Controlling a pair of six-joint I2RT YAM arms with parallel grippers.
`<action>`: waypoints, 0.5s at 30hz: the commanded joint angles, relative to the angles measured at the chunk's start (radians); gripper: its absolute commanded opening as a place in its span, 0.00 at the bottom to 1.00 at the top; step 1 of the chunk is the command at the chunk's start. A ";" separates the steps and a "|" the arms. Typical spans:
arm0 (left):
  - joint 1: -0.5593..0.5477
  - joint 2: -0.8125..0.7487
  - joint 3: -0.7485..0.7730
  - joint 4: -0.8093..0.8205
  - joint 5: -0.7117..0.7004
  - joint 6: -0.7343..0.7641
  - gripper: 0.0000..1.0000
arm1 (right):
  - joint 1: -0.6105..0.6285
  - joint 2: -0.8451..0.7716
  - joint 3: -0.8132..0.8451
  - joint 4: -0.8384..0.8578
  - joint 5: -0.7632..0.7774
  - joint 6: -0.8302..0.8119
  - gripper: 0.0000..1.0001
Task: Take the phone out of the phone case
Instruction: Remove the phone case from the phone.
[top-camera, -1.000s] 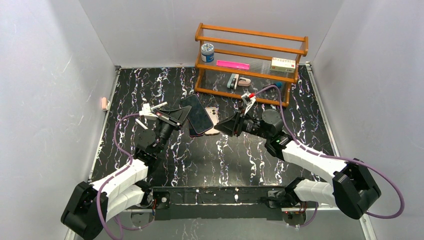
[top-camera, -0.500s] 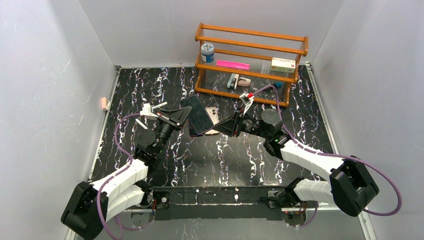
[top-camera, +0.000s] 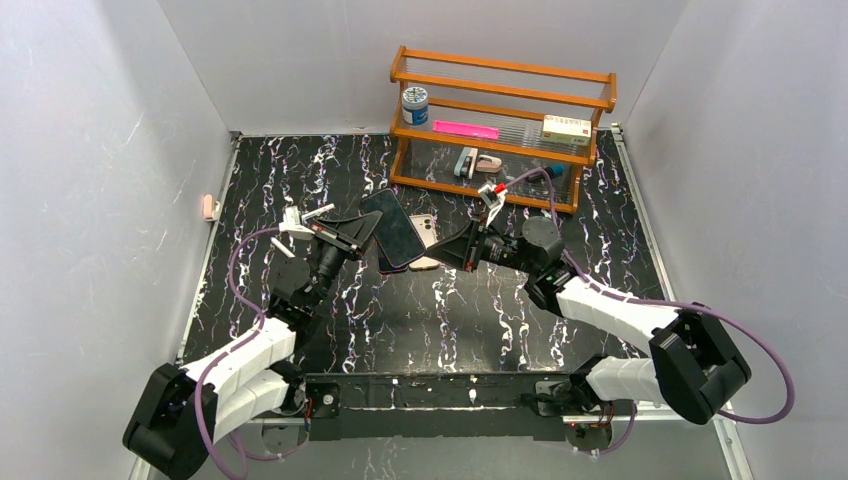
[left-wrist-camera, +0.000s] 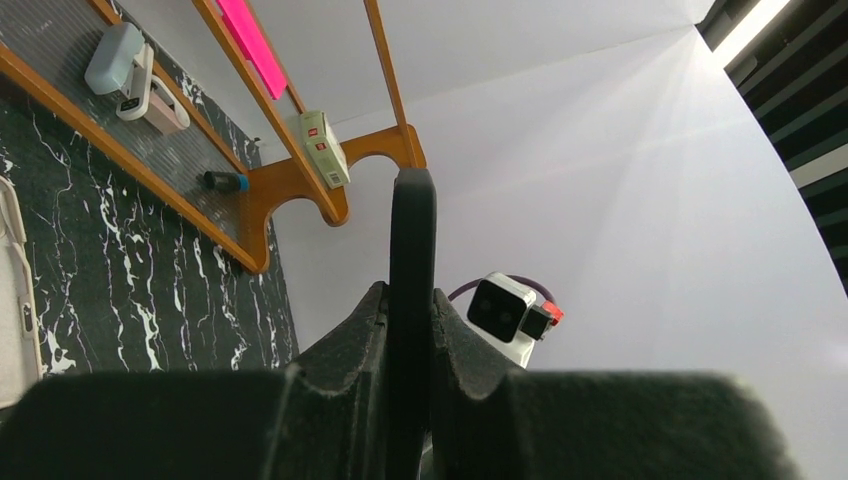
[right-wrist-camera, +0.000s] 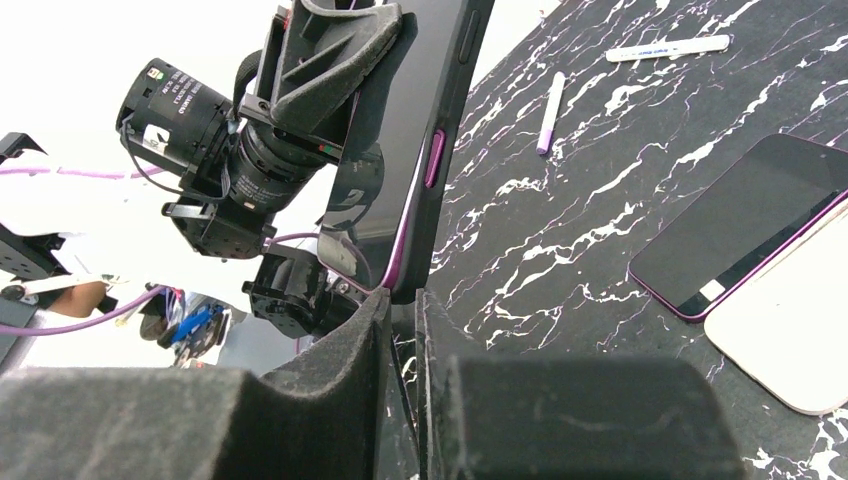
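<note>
My left gripper (top-camera: 365, 228) is shut on the phone (top-camera: 396, 228), which sits in its black phone case and is lifted off the table. In the left wrist view its dark edge (left-wrist-camera: 412, 230) stands clamped between the fingers of the left gripper (left-wrist-camera: 412, 292). The right wrist view shows the phone's screen (right-wrist-camera: 395, 170) with a purple rim inside the phone case (right-wrist-camera: 458, 110). My right gripper (right-wrist-camera: 402, 296) has its jaws closed to a thin slit at the case's lower corner, touching it. From above, the right gripper (top-camera: 444, 250) meets the phone's right side.
A second dark phone with a purple rim (right-wrist-camera: 745, 225) and a pale pink one (right-wrist-camera: 790, 350) lie on the black marble table below. Two pens (right-wrist-camera: 548, 112) lie further off. A wooden shelf (top-camera: 500, 130) with small items stands at the back.
The right gripper has slid left up to the held phone and its jaws have closed. The left arm and the phone have stayed still.
</note>
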 joint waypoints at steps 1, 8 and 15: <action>-0.007 -0.027 0.031 0.135 0.055 -0.102 0.00 | -0.005 0.035 0.021 0.047 -0.006 -0.013 0.20; -0.012 0.009 0.031 0.228 0.067 -0.173 0.00 | -0.004 0.086 0.028 0.043 -0.020 -0.039 0.19; -0.034 0.030 0.036 0.234 0.077 -0.146 0.00 | -0.005 0.111 0.069 0.049 -0.014 -0.042 0.19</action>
